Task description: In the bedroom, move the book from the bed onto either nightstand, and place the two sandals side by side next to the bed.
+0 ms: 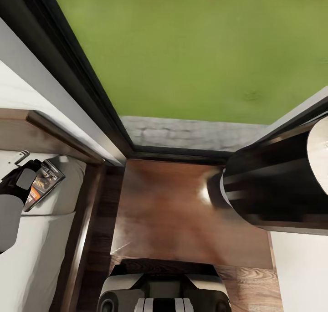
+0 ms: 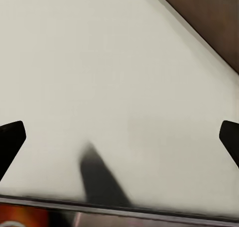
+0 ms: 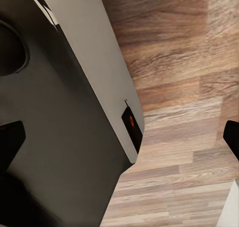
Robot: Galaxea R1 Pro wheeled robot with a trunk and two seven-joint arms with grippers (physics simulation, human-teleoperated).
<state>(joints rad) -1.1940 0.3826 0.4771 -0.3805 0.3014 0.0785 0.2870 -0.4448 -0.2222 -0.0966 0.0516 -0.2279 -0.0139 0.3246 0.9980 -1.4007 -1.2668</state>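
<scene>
The book (image 1: 44,183), dark with an orange band, lies tilted on the pale mattress of the bed (image 1: 32,257) near its head end. My left gripper (image 1: 20,179) sits right beside the book's left edge. In the left wrist view, my left gripper (image 2: 119,137) has its dark fingertips (image 2: 11,137) wide apart, open over the mattress, with the book's edge (image 2: 30,214) close under the camera. The nightstand (image 1: 182,212), with its glossy brown top, stands right of the bed frame (image 1: 86,221). My right gripper (image 3: 119,142) hangs open above the wood floor (image 3: 184,137). The two sandals are out of view.
A thick black cylinder (image 1: 269,184) with a pale end overhangs the nightstand's right side. A black-framed window (image 1: 91,98) rises behind the nightstand, with a green lawn (image 1: 191,52) outside. My base (image 1: 164,294) stands against the nightstand's front, and its black-and-grey body (image 3: 59,112) is beside my right gripper.
</scene>
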